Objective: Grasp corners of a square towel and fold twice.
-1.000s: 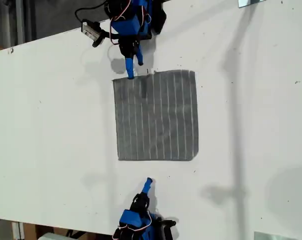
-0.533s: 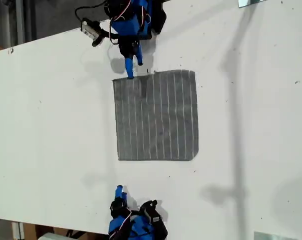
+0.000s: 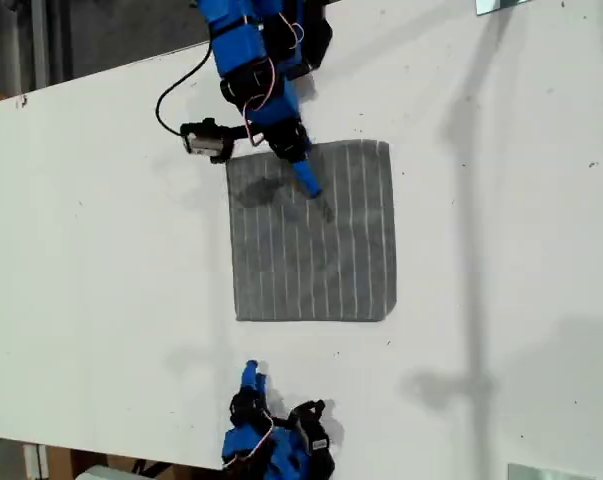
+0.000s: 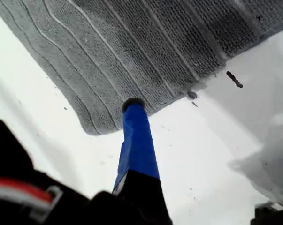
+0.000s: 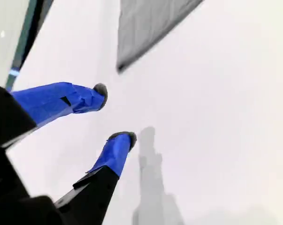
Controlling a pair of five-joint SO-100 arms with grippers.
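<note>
The grey striped towel (image 3: 321,250) lies flat and unfolded on the white table (image 3: 101,250). At the exterior view's top, my first gripper (image 3: 306,185) reaches over the towel's upper part. In the first wrist view, only one blue finger (image 4: 136,140) shows, its tip at the towel (image 4: 132,42) edge beside a rounded corner (image 4: 92,127); the other jaw is hidden. My second gripper (image 3: 249,375) hangs open over bare table below the towel's lower edge. Its two blue fingertips stand apart around my second gripper (image 5: 114,115), with the towel (image 5: 150,23) some way off.
A wrist camera (image 3: 203,140) and its black cable stick out beside the first arm, at the towel's upper-left corner in the exterior view. Long shadows cross the table on the exterior view's right. A small dark mark (image 4: 234,78) sits on the table by the towel.
The first arm swung from just outside the towel's upper-left corner to over the towel. The second gripper moved towards the exterior view's left and stays off the towel.
</note>
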